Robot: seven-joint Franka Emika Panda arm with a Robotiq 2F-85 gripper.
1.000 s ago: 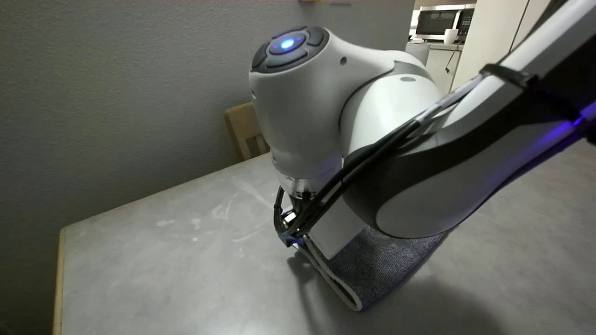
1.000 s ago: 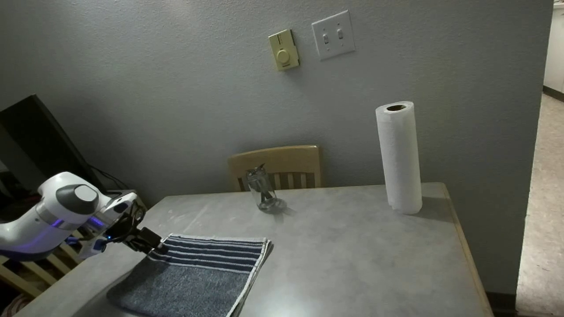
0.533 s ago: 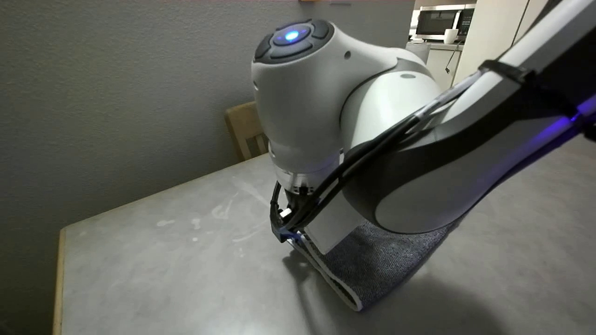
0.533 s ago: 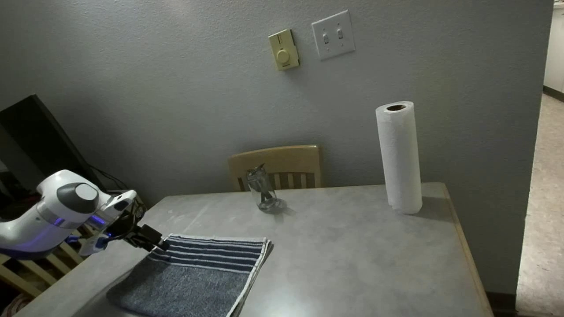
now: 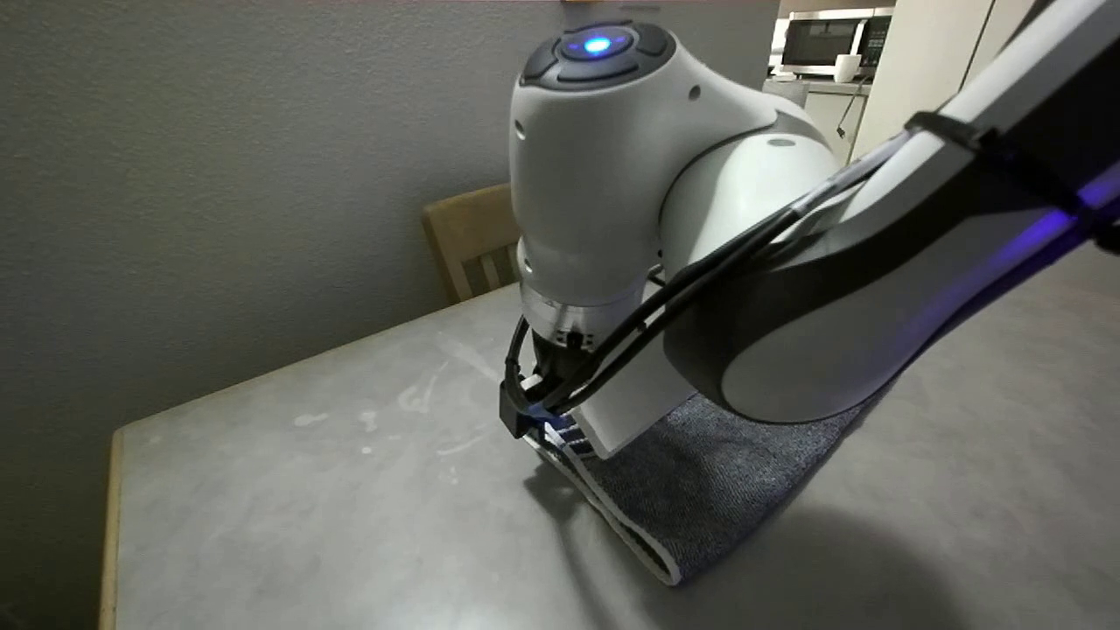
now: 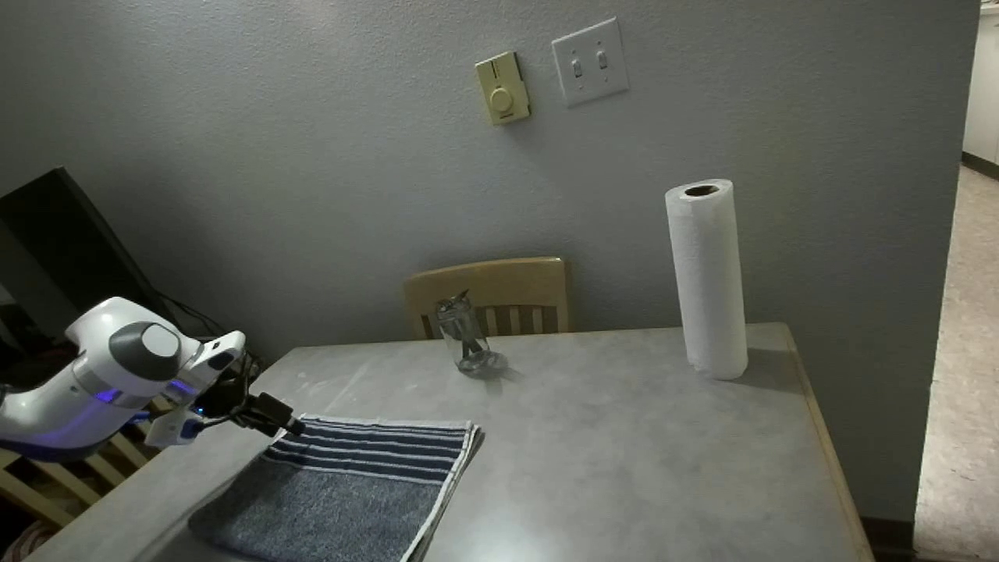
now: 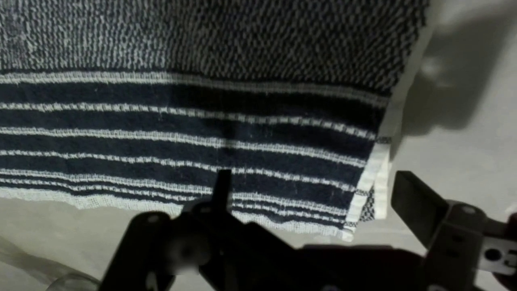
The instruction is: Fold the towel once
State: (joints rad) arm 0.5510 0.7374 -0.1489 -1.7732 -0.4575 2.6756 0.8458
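Observation:
The blue-grey towel [image 6: 335, 499] lies doubled over on the table, its white-striped end on top. Two layers show along the pale side edge in an exterior view [image 5: 604, 512], bending round at the near end. In the wrist view, the towel [image 7: 226, 44] fills the upper part, and its striped corner sits between the widely spread fingers of my gripper [image 7: 314, 173]. One finger [image 7: 223, 190] is over the stripes; the opposite finger [image 7: 418, 206] is beyond the side edge, over bare table. Nothing is gripped. In an exterior view my gripper [image 6: 290, 425] is at the towel's striped corner.
A clear glass [image 6: 464, 339] with dark items in it stands on the table [image 6: 624, 437] beyond the towel. Further right is an upright paper towel roll [image 6: 709, 281]. A wooden chair [image 6: 492, 289] stands behind the table, close to the wall. A dark panel [image 6: 74, 242] leans at left.
The gripper and arm have risen a little over the towel's corner, uncovering more of its stripes. The towel itself looks unmoved, and the jaws have stayed open.

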